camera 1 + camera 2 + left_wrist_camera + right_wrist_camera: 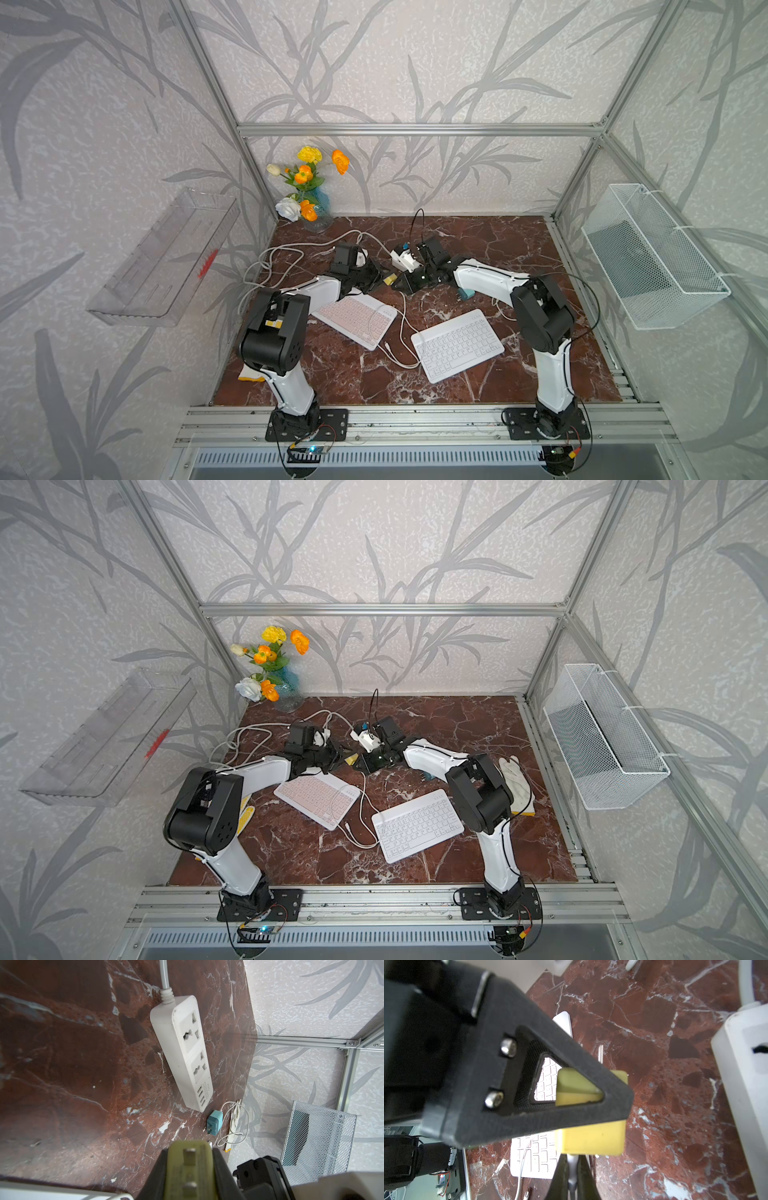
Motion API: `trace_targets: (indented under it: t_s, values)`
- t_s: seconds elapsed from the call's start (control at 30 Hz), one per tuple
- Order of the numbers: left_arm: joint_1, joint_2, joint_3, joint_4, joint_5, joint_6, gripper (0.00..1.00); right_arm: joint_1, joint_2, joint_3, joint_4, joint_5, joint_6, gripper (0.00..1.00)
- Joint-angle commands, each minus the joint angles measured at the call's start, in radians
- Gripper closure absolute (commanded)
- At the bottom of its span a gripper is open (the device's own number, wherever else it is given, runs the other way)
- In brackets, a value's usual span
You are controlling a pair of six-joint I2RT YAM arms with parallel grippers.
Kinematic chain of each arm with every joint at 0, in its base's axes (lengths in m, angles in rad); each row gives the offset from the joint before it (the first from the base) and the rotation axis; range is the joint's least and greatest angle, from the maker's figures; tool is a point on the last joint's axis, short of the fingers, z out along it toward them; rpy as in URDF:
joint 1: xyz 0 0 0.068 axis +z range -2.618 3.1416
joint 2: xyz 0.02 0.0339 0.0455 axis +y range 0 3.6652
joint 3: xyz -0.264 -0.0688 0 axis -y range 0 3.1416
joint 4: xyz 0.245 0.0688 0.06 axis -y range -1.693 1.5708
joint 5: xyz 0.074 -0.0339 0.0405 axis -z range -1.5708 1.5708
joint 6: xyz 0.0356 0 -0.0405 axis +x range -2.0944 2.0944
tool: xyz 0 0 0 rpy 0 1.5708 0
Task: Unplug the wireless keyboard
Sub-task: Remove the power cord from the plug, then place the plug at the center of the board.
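Observation:
A pink keyboard [353, 322] and a white keyboard [457, 345] lie on the marble table in both top views. Between the two arms, just above the table, hangs a yellow charger block [390, 279] [591, 1138]. My left gripper [190, 1147] is shut on it, its two metal prongs facing the left wrist camera. My right gripper [572, 1159] meets it from the opposite side and is shut on the grey USB plug [572, 1169] at the block's face. A thin white cable [409, 332] trails from there toward the keyboards; which keyboard it enters is unclear.
A white power strip [182, 1049] with empty sockets lies behind the grippers. Past its far end are a blue adapter [215, 1124] and a coiled cable [234, 1124]. A flower vase [313, 208] stands back left, a wire basket [652, 257] hangs right, and a glove [515, 779] lies by the right arm.

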Motion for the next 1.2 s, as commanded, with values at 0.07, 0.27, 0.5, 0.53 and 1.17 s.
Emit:
trace_targets:
  t_s: [0.07, 0.27, 0.5, 0.53, 1.17]
  values:
    - [0.073, -0.053, 0.022, 0.088, -0.022, 0.012, 1.0, -0.034, -0.044, -0.07, -0.171, 0.063, -0.114, 0.99]
    - [0.085, -0.031, 0.016, 0.176, -0.033, -0.024, 1.0, -0.033, -0.032, -0.109, -0.145, 0.056, -0.054, 0.98]
    - [0.085, -0.012, 0.013, 0.241, -0.035, -0.06, 1.0, -0.042, -0.034, -0.127, -0.13, 0.075, 0.056, 0.99]
    - [0.083, -0.02, 0.009, 0.231, -0.043, -0.05, 1.0, -0.046, -0.03, -0.117, -0.144, 0.089, 0.065, 0.99]
    - [0.061, -0.057, 0.046, -0.012, -0.108, 0.107, 1.0, -0.012, 0.004, -0.017, -0.264, 0.162, -0.018, 0.97]
